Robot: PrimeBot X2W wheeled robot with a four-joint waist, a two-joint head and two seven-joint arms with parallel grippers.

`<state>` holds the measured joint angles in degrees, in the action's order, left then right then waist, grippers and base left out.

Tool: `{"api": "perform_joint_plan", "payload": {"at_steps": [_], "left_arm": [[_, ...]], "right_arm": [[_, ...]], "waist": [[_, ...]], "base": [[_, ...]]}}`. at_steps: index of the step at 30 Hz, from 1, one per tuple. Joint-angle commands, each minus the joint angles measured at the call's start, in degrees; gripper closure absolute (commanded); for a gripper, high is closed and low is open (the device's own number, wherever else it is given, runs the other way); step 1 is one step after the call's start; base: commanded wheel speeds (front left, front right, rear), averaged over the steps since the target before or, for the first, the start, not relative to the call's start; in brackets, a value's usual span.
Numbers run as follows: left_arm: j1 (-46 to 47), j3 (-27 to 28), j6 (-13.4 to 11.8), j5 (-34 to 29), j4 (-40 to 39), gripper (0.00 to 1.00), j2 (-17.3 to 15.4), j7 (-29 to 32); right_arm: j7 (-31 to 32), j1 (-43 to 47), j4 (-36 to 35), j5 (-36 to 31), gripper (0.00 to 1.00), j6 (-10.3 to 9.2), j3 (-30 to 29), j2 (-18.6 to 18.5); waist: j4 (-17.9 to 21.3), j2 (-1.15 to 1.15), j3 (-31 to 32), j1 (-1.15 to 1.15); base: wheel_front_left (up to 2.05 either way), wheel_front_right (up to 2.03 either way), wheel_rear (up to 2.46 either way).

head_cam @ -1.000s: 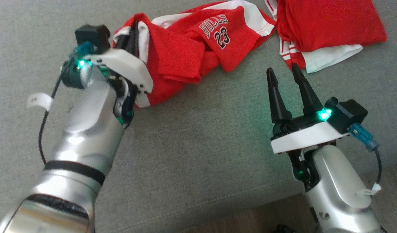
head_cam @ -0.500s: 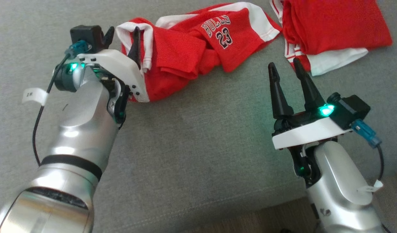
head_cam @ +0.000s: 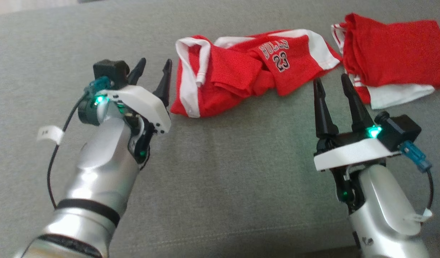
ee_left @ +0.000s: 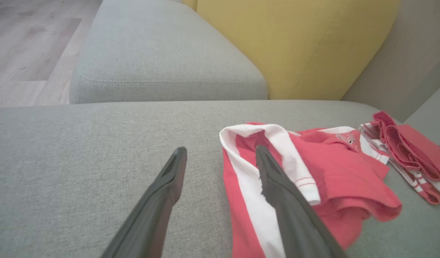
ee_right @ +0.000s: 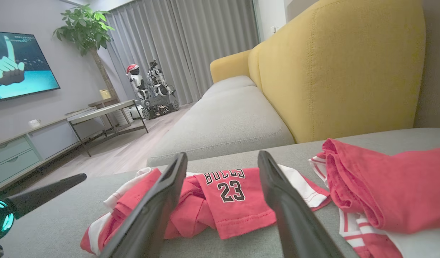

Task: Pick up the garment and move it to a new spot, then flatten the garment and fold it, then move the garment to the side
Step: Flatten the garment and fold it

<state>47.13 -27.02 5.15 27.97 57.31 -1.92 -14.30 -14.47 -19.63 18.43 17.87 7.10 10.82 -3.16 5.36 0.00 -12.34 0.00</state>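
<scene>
Soft, even daylight is falling across the grey sofa seat (head_cam: 223,161), leaving only faint shadows under the red garment (head_cam: 241,71). Small green lamps (head_cam: 373,132) are glowing on the left gripper (head_cam: 155,61) and the right gripper (head_cam: 330,79), spilling green onto the parts beside them. The silver left forearm (head_cam: 105,168) is catching pale glare. The head view is looking slightly soft and grainy. Both wrist views are bending lines toward their edges, and the dark fingers (ee_left: 159,200) near the lens are blurring. In the left wrist view the reds are washing out toward pink. Far left in the right wrist view, a television (ee_right: 19,64) is shining bright blue-green.
</scene>
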Motion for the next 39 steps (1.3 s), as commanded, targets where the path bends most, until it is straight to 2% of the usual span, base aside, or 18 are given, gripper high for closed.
{"api": "perform_joint_plan", "payload": {"at_steps": [1,8,12,23,27,31,33,39], "left_arm": [[0.53,1.71,0.38,0.42,-2.86,0.00,-1.48,-0.70],[-8.29,5.07,-1.09,0.72,-13.91,0.00,-2.43,-0.70],[-14.12,7.29,-2.75,0.41,-21.36,0.00,-2.69,-0.70],[-29.26,12.67,-5.35,0.82,-37.47,0.00,-1.19,-0.70],[-31.84,12.25,-5.76,2.15,-40.14,0.00,-1.00,-0.70],[-32.46,10.47,-6.64,3.40,-41.27,0.00,-0.98,-0.70],[-32.48,9.15,-7.17,4.35,-41.64,0.00,-0.98,-0.70],[-31.85,6.26,-7.80,5.61,-41.57,0.00,-0.97,-0.70]], "right_arm": [[-0.52,0.08,-1.50,-0.44,0.00,0.39,0.69,0.28],[-0.12,2.05,-1.88,-1.89,0.00,0.39,-1.52,0.28],[0.76,2.96,-2.67,-3.03,0.00,0.39,-2.24,0.28],[4.51,4.05,-5.77,-5.89,0.00,0.39,-1.98,0.17],[7.31,2.26,-7.36,-6.84,0.00,0.39,0.85,-0.83],[12.37,-0.75,-6.93,-4.27,0.00,0.39,4.52,-1.18],[15.53,-3.98,-5.09,-2.69,0.00,0.39,7.19,-1.43],[18.57,-10.25,1.86,0.40,0.00,0.39,9.22,-0.55]], "waist": [[-1.92,0.00,2.01,0.00],[-5.22,0.00,4.41,0.00],[-6.55,0.00,5.14,0.00],[-8.77,0.00,5.41,0.00],[-9.83,0.00,4.97,0.00],[-10.93,0.00,4.16,0.00],[-11.78,0.00,2.91,0.00],[-13.89,0.00,0.50,0.00]], "base": [[0.00,0.00,0.00],[0.00,0.00,0.00],[0.00,0.00,0.00],[0.00,0.00,0.00],[0.00,0.00,0.00],[0.00,0.00,0.00],[0.00,0.00,0.00],[0.00,0.00,0.00]]}}
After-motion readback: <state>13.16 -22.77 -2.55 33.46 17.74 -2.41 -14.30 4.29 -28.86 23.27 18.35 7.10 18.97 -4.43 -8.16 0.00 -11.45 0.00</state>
